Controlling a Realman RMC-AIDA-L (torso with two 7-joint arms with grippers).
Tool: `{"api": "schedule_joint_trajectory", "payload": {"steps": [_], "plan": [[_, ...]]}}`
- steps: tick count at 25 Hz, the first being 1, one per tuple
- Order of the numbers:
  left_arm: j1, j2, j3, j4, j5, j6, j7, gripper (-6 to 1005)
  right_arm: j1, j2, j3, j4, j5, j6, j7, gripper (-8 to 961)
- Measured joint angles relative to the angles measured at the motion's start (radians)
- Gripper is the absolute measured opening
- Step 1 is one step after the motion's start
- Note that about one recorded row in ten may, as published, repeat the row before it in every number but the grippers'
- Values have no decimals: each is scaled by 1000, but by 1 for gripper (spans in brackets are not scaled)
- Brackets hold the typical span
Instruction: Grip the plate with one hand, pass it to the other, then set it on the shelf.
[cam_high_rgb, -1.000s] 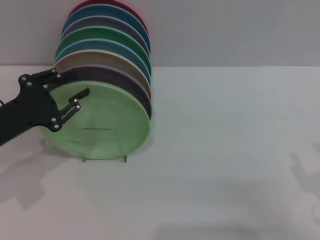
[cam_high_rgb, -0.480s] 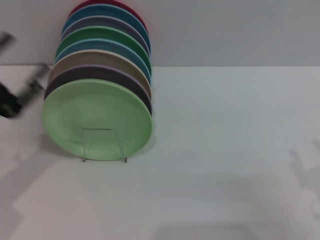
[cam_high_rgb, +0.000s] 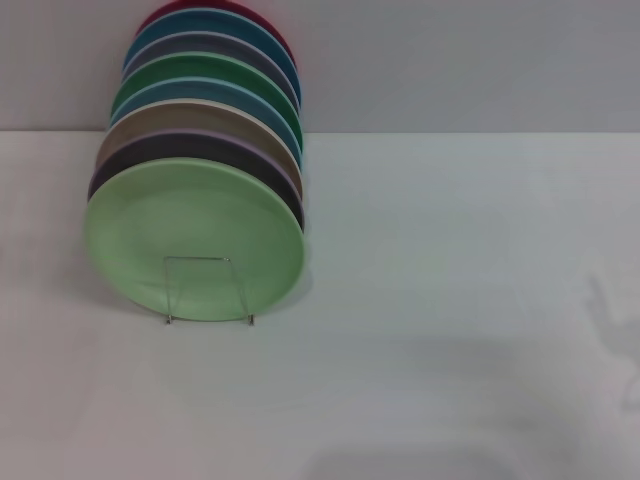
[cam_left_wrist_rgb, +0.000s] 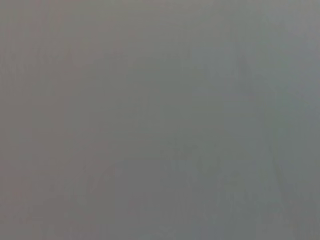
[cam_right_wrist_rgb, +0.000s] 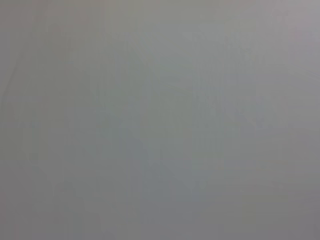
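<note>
The pale mint-green plate (cam_high_rgb: 195, 238) stands on edge at the front of the metal wire shelf (cam_high_rgb: 208, 290), whose square front loop shows across the plate's lower part. Nothing holds the plate. Neither gripper shows in the head view. Both wrist views hold only a plain grey surface, with no fingers and no plate in them.
Behind the mint plate, several other plates (cam_high_rgb: 215, 110) stand in a row on the same rack: dark purple, tan, blue, darker green, grey, red. The white table (cam_high_rgb: 450, 300) stretches to the right and front. A grey wall (cam_high_rgb: 450, 60) rises at the back.
The left gripper, which was at the mint plate's upper left rim a second ago, drew away to the left and has left the head view. The plate stayed on the shelf.
</note>
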Motion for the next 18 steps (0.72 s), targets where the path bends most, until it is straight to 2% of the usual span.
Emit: {"api": "schedule_joint_trajectory", "payload": {"steps": [4, 7, 8, 12, 18], "plan": [[9, -22, -49, 3, -1, -102, -1, 794, 29, 1, 9, 8, 83, 38, -10, 715], [10, -29, -80, 6, -2, -150, -8, 796, 46, 2, 5, 23, 167, 70, -10, 715], [12, -33, -118, 8, -6, -233, -73, 797, 57, 1, 4, 25, 200, 91, -10, 715], [21, -34, -130, 18, -7, -257, -153, 794, 65, -1, 9, 22, 209, 106, -5, 716], [46, -35, -117, 15, -2, -251, -161, 792, 68, -2, 13, 15, 210, 112, -4, 716]]}}
